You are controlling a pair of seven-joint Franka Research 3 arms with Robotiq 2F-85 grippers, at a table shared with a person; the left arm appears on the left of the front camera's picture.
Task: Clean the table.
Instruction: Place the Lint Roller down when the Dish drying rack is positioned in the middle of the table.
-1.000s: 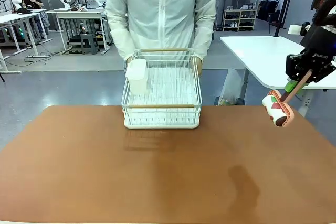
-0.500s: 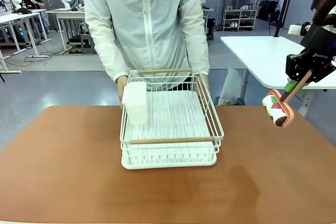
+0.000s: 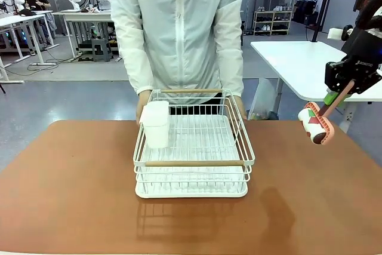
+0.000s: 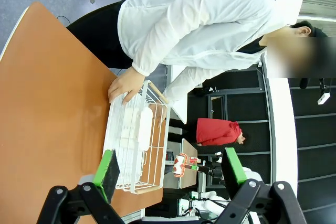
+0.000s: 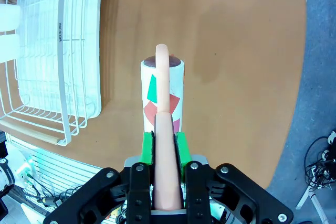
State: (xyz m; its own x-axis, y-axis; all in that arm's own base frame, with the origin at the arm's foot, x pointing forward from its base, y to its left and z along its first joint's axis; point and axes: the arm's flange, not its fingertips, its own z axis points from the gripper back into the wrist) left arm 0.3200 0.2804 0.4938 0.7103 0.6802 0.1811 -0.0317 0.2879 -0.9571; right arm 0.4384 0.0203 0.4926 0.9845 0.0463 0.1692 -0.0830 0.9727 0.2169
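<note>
My right pincer (image 3: 330,96) is clamped on the peach handle of a lint roller (image 3: 316,122), held in the air to the right of the dish rack (image 3: 192,147). My left pincer (image 4: 170,174) stands apart, holding nothing. The person's hands (image 4: 125,84) grip the rack (it sits mid-surface). The surface (image 3: 71,189) spreads around it; rolling now, I judge, risks striking the rack or those hands

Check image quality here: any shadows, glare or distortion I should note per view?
Front view: sharp, soft overhead light; the dish rack and the lint roller cast dim shadows on the table. Left wrist view: rolled sideways, wide-angle bending, open left pincer close up. Right wrist view: roller handle looms large in the right pincer.
</note>
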